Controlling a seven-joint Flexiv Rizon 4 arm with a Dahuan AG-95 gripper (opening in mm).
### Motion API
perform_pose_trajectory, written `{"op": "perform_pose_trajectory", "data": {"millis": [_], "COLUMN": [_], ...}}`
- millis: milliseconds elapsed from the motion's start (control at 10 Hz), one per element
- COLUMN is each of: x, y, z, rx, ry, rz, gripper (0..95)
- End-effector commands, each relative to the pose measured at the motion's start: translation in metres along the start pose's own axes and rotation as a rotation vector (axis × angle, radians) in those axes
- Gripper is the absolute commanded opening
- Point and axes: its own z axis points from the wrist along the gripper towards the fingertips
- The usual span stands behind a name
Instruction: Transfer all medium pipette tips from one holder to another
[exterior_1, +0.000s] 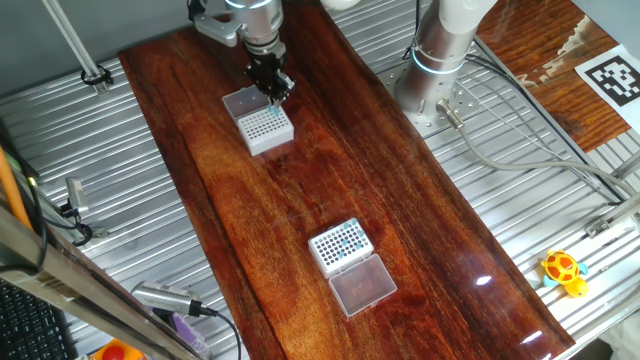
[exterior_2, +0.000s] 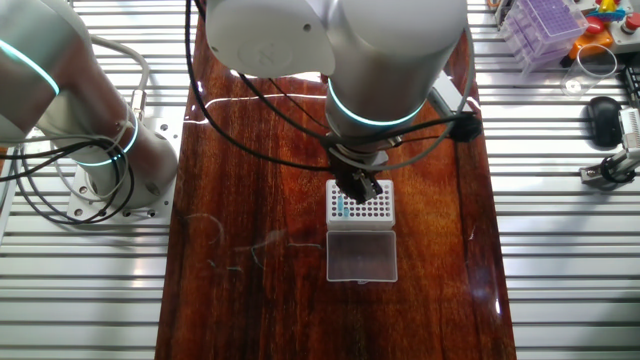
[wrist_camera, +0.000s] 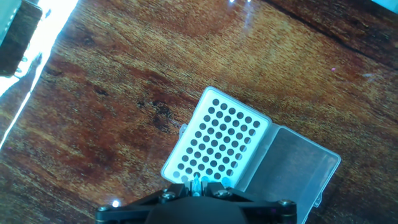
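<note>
The gripper (exterior_1: 276, 88) stands just above one corner of the far holder (exterior_1: 263, 125), a white box with a grid of holes and a clear lid folded open beside it, on the wooden worktop (exterior_1: 300, 200). A little teal colour shows right at the fingertips in both fixed views and in the hand view, so I judge that the fingers are closed on one medium pipette tip (exterior_2: 342, 208), which is being put into a hole near the edge of this holder; the hand view shows almost all holes here still empty. The other holder (exterior_1: 340, 245), well apart and nearer to the front of the worktop, carries the remaining tips (exterior_1: 349, 238), seen as small blue dots grouped in one part of its grid. The task seems to be at an early stage. The next move calls for a straight descent, so the slender cone meets the hole exactly, then a gentle release and a vertical lift.
</note>
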Motion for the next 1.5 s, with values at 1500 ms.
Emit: {"op": "perform_pose_trajectory", "data": {"millis": [1500], "x": [-0.004], "y": [-0.001], "z": [0.019], "rx": [0.01], "ry": [0.004], "rz": [0.013], "gripper": [19.0]}}
